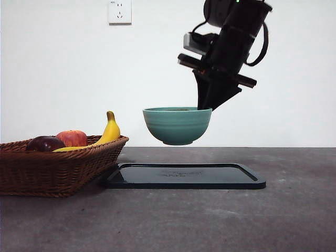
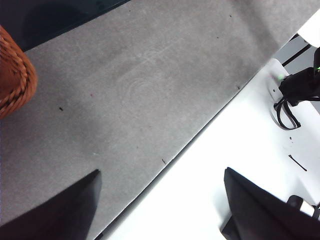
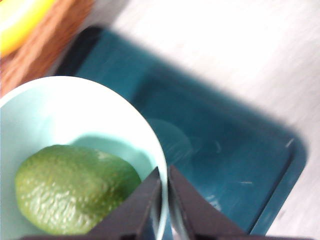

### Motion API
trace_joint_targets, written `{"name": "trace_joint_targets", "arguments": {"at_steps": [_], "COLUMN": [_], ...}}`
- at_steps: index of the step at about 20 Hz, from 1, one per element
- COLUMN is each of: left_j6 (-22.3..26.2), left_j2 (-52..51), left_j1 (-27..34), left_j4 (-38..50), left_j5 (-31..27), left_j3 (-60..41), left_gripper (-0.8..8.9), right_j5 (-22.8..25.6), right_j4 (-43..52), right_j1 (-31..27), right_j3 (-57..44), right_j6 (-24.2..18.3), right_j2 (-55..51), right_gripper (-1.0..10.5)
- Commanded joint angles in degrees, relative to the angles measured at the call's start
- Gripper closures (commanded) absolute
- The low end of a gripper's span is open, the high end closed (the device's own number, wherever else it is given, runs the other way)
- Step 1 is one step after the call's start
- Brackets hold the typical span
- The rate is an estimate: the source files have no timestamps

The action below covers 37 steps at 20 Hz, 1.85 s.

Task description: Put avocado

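The right tool [image 1: 205, 105] pinches the rim of a teal bowl [image 1: 177, 125] at frame centre, above a dark tray [image 1: 184, 176] on the grey bench [image 1: 210, 220]. The avocado [image 3: 75, 190] lies inside the bowl. The left tool [image 2: 160, 210] hangs spread. A white wall [image 1: 63, 68] stands behind, with a basket [image 1: 58, 168] at lower left.

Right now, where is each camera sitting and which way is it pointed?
Front view: low at table height, looking level at the bowl held above the tray; the right gripper comes from above.
Left wrist view: on the waiting arm, facing the table; the left gripper is open.
Right wrist view: looking down at the avocado inside the bowl.
Front and right wrist views share bowl, tray and basket.
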Motion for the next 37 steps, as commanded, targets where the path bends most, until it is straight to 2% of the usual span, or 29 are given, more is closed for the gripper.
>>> {"name": "trace_joint_targets", "arguments": {"at_steps": [1, 6, 14, 16, 19, 23, 32, 37], "left_j6": [0.7, 0.7, 0.7, 0.7, 0.7, 0.7, 0.7, 0.7], "left_j2": [0.3, 0.3, 0.3, 0.3, 0.3, 0.3, 0.3, 0.3], "left_j1": [-0.3, -0.3, -0.3, -0.3, -0.3, -0.3, -0.3, -0.3], "left_j4": [0.3, 0.2, 0.2, 0.2, 0.2, 0.2, 0.2, 0.2], "left_j5": [0.2, 0.2, 0.2, 0.2, 0.2, 0.2, 0.2, 0.2], "left_j3": [0.4, 0.4, 0.4, 0.4, 0.4, 0.4, 0.4, 0.4], "left_gripper": [4.16, 4.16, 4.16, 4.16, 4.16, 4.16, 4.16, 4.16], "right_j5": [-0.4, -0.5, -0.6, -0.2, 1.1, 2.4, 0.4, 0.2], "right_j4": [0.8, 4.5, 3.9, 3.0, 1.8, 0.2, -15.6, -15.7], "right_j1": [-0.4, -0.9, -0.8, -0.8, -0.8, -1.0, 0.2, 4.0], "right_j3": [3.3, 3.6, 3.6, 3.6, 3.7, 3.7, 2.4, -8.8], "right_j6": [-0.7, -0.6, -0.6, -0.5, -0.4, -0.4, -1.6, -1.6], "right_j2": [4.2, 9.6, 12.4, 12.4, 11.0, 4.0, -21.9, -38.1], "right_gripper": [9.3, 9.3, 9.3, 8.0, 7.7, 7.7, 7.7, 7.7]}}
